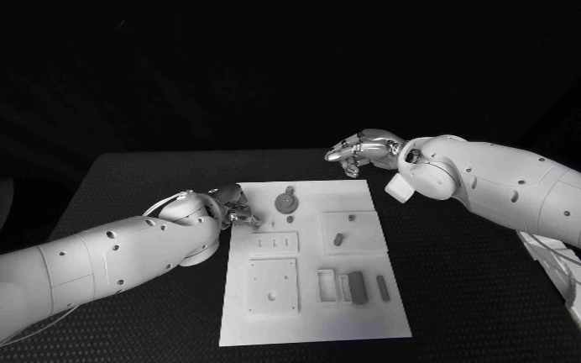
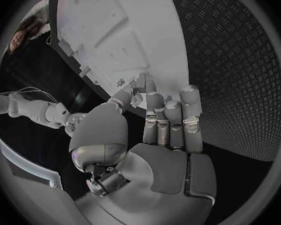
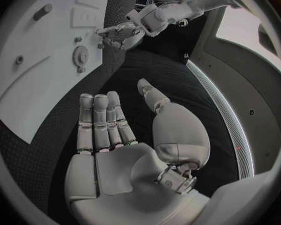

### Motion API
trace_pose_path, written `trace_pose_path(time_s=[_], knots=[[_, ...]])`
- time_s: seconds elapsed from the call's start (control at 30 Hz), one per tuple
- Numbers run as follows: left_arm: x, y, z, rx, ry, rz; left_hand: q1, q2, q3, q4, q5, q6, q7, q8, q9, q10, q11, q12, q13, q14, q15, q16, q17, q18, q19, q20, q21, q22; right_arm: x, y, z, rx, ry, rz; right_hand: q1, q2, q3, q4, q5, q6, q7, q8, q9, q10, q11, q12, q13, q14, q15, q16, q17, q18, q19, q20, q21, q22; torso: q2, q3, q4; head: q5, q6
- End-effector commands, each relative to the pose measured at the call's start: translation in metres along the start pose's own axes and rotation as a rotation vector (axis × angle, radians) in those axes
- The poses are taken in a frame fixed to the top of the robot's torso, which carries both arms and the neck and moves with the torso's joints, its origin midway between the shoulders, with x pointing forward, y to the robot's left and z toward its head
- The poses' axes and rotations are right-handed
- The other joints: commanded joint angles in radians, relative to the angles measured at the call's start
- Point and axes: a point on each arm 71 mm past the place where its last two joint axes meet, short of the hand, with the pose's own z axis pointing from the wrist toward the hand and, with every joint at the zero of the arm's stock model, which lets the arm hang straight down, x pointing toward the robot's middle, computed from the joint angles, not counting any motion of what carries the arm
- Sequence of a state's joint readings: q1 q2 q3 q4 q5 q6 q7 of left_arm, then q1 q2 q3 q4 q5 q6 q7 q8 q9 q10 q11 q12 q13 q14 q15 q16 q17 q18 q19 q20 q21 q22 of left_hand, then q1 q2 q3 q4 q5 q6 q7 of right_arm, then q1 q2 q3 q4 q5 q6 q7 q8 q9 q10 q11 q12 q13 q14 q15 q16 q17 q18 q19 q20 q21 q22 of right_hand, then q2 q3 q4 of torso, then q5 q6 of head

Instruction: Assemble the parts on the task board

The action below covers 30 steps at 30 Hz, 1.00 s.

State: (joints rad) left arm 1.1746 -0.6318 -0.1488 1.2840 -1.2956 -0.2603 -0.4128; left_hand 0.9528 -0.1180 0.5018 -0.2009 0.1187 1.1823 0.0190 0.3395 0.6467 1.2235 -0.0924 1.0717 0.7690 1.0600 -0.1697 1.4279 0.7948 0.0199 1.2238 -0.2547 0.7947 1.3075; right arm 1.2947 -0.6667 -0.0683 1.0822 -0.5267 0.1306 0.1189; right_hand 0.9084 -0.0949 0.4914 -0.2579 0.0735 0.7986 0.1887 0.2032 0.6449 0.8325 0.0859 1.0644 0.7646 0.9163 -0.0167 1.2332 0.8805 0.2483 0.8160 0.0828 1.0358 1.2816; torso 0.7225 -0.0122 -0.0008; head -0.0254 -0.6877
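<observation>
Table (image 1: 145, 178): black, textured surface; carries the task board at its middle.

Task board (image 1: 309, 313): white plate lying flat, with raised panels and recesses.

Left hand (image 1: 232, 208): at the board's left edge, near its far corner. In the left wrist view the fingers (image 2: 172, 116) lie close together over the board's rim, thumb against them, tips touching a small part (image 2: 136, 99); whether it is actually gripped cannot be told.

Right hand (image 1: 361, 151): above the table just beyond the board's far right corner, apart from it. In the right wrist view the fingers (image 3: 100, 120) are straight and side by side, thumb spread away, holding nothing.

Gear-shaped part (image 1: 285, 203): grey, near the board's far edge.

Bar-shaped parts (image 1: 356, 286): grey, in recesses towards the board's near right corner.
</observation>
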Motion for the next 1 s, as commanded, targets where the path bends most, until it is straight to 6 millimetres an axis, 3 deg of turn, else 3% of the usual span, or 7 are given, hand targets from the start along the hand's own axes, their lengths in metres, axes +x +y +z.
trace_pose_path(time_s=[0.03,1.0], knots=[[0.0016,-0.0038,0.0002,0.031,-0.031,0.009,0.076,0.068,0.062,-0.055,-0.002,-0.003,0.004,0.006,0.001,0.002,0.006,0.003,-0.001,0.004,-0.012,0.003,-0.001,0.041,0.006,-0.016,0.001,0.018,0.0017,0.0007,0.0003,-0.008,0.015,-0.002,-0.009,0.003,0.001,0.006,-0.006,0.000,0.005,-0.005,-0.001,-0.008,-0.001,0.006,-0.001,-0.006,0.001,0.004,-0.001,0.013,0.004,0.005,-0.007,0.001,0.001,0.0000,0.0002,0.000,-0.001],[0.0090,-0.0049,-0.0040,0.041,-0.005,0.026,0.078,0.064,0.062,-0.054,-0.003,-0.003,0.004,0.006,0.001,0.003,0.006,0.003,-0.002,0.005,-0.012,0.004,-0.001,0.041,0.007,-0.016,0.002,0.018,0.0018,-0.0002,-0.0001,-0.006,0.016,-0.001,-0.010,0.003,0.002,0.008,-0.006,0.000,0.005,-0.005,-0.001,-0.009,-0.001,0.007,-0.003,-0.006,0.001,0.005,-0.002,0.013,0.004,0.005,-0.007,0.002,0.000,-0.0002,0.0004,-0.001,-0.004]])
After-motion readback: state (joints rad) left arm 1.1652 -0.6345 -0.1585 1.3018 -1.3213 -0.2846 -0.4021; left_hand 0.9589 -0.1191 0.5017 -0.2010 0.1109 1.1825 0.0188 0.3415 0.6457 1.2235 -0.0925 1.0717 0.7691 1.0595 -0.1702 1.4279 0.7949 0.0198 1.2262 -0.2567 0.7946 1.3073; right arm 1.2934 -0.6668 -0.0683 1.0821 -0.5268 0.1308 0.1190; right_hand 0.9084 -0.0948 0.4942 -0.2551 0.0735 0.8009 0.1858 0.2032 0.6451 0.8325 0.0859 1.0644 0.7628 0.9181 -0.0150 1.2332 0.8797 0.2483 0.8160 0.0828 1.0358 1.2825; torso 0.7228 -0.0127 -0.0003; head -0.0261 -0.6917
